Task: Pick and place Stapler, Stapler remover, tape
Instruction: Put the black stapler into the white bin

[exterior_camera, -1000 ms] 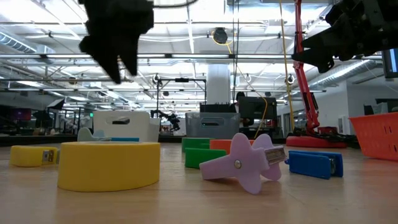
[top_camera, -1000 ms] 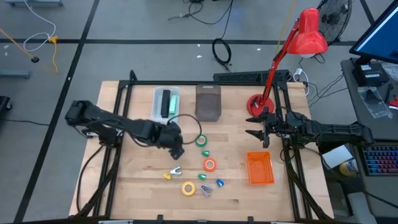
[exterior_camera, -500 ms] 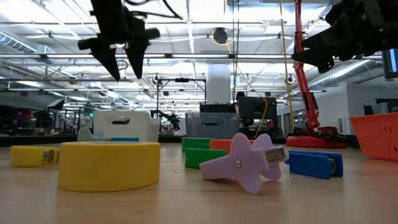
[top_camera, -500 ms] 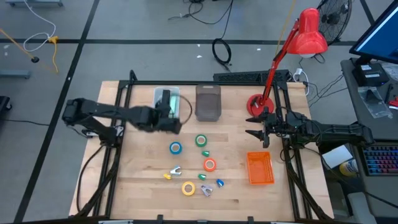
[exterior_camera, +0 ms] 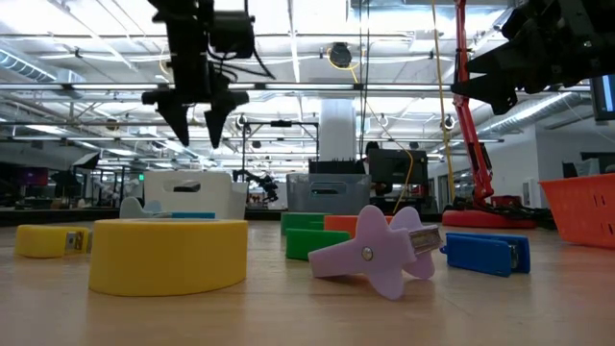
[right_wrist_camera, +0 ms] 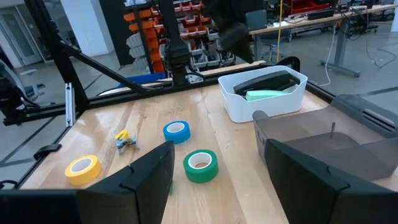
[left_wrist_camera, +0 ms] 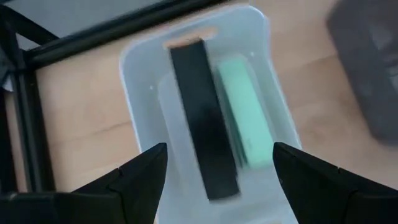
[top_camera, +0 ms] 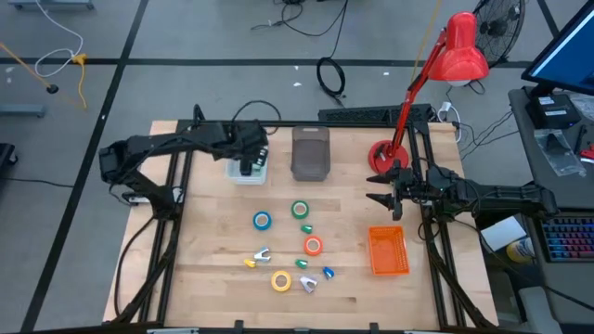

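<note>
The left arm reaches across the table's far left part, its left gripper (top_camera: 249,163) pointing down near the far edge, fingers spread apart. The right arm waits at the right edge, its right gripper (top_camera: 379,188) raised, fingers apart.

Black stapler (left_wrist_camera: 204,124), orange basket (top_camera: 388,250).

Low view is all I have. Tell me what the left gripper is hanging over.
Observer: The left gripper hangs above the white bin at the table's far edge.
Operator: Report what's in the bin.
Observer: A black stapler and a green stapler lie side by side in it.
Operator: Locate the blue tape.
Observer: The blue tape roll lies flat mid-table, apart from the green roll and nearer the left arm's side.
</note>
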Robot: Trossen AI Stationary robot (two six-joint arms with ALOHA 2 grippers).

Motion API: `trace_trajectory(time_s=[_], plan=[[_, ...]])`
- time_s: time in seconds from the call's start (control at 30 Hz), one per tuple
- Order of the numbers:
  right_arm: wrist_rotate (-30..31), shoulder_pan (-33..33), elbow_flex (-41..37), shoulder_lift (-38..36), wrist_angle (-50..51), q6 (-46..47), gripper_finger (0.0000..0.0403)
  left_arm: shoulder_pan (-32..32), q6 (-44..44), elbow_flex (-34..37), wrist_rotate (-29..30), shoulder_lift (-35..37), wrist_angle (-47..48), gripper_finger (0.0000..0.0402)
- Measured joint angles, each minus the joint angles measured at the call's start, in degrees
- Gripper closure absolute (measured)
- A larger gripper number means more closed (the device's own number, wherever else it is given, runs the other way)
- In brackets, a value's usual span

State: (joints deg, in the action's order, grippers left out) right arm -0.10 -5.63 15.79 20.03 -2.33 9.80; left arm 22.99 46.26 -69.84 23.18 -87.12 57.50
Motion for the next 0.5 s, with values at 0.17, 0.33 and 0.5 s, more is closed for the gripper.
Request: trace_trajectory(time_s=[0.17, 0.33, 0.5], plan=[[0.0, 0.0, 0.0, 0.0, 0.0, 0.0, 0.0161, 3.4, -4.1, 0.0, -3.2, -3.9, -2.3, 0.0105], [0.0, 0.0, 0.0, 0.0, 0.0, 0.0, 0.0161, 5.2, -5.3, 0.0, -2.4, -8.2, -3.6, 0.0105], [0.0, 0.0, 0.0, 0.0, 0.0, 0.0, 0.0161, 6.8, -5.6, 0.0, -3.2, -10.7, -5.2, 0.0105]])
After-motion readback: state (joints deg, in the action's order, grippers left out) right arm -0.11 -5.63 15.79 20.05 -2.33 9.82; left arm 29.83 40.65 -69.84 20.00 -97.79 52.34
